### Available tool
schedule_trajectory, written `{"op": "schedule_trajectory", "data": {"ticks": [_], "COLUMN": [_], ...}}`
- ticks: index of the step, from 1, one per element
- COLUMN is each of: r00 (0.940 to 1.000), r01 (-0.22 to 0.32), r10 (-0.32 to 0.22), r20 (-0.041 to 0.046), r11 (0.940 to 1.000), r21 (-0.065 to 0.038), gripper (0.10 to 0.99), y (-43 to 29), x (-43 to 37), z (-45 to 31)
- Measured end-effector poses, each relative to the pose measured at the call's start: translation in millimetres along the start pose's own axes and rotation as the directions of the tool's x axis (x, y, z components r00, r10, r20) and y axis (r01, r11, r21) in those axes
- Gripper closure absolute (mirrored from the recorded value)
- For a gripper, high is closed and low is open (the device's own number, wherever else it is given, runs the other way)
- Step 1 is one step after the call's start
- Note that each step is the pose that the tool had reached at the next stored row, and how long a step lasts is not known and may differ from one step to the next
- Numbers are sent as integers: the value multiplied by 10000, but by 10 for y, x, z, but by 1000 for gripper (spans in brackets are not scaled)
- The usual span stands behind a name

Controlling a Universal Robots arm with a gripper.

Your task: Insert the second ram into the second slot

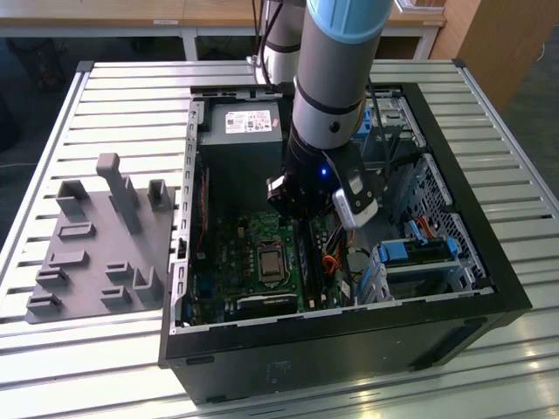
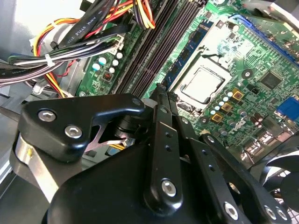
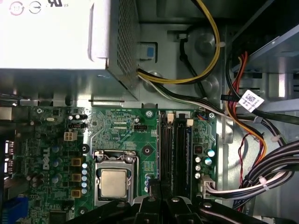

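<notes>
My gripper (image 1: pixel 300 216) hangs inside the open computer case (image 1: pixel 489 262), over the black memory slots (image 1: pixel 306 257) beside the processor socket (image 1: pixel 265 260). In the second wrist view the fingertips (image 2: pixel 160 91) are closed together. They sit right at the near end of a thin blue stick (image 2: pixel 188 53) that stands on edge between the socket (image 2: pixel 203 84) and the dark slots (image 2: pixel 149 46). I cannot tell whether this stick is the second ram or whether the tips touch it. In the first wrist view the gripper (image 3: pixel 156 187) is at the end of the slots (image 3: pixel 172 149).
A power supply (image 1: pixel 244 131) lies beyond the board. Bundled cables (image 2: pixel 70 46) (image 3: pixel 261 172) run close beside the slots. A drive cage with light-blue latches (image 1: pixel 419 253) stands at the exterior view's right. A grey fixture plate (image 1: pixel 96 236) rests on the slatted table outside the case.
</notes>
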State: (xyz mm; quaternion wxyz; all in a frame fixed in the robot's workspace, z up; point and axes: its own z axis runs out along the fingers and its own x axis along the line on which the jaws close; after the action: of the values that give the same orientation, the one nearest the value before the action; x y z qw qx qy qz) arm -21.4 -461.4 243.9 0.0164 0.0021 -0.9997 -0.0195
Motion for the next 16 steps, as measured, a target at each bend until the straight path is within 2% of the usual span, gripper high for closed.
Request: {"op": "schedule_trajectory", "data": {"ticks": [6, 7, 10, 16], "r00": [10000, 10000, 10000, 10000], "r01": [-2, -1, -1, -1], "r10": [2, 1, 1, 1], "r20": [-26, -28, -38, -41], "r11": [10000, 10000, 10000, 10000], "r21": [3, 2, 4, 2], "gripper": [973, 973, 973, 973], "y": [-36, -37, -38, -49], "x": [-3, -27, -54, -54], "z": [62, 99, 106, 111]}}
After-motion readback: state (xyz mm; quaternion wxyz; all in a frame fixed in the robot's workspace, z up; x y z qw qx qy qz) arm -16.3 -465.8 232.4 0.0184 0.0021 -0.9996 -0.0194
